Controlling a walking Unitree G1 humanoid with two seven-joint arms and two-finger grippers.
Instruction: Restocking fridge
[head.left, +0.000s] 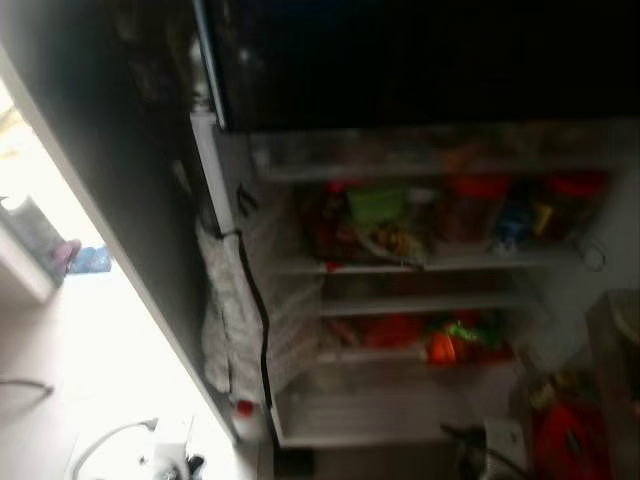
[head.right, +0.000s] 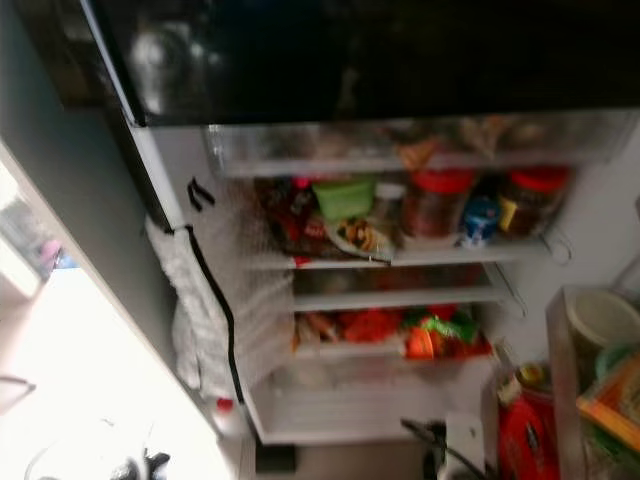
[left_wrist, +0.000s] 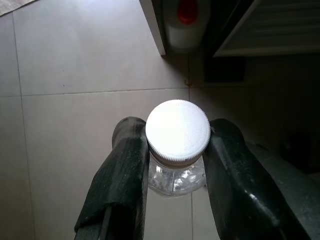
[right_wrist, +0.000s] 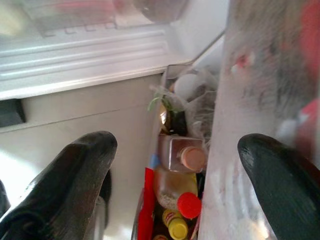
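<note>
Fridge shelves (head.right: 400, 258) blurred; bottle (left_wrist: 176, 176) body hidden.

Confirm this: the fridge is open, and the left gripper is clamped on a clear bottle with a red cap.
Wrong on the cap. In the left wrist view the left gripper is shut on a clear bottle whose cap is white, not red. The fridge does stand open.

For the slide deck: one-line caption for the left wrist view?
Left gripper shut on a clear bottle with a white cap, above the tiled floor.

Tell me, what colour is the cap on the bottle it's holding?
White, on a clear bottle; the cap shows best in the left wrist view.
</note>
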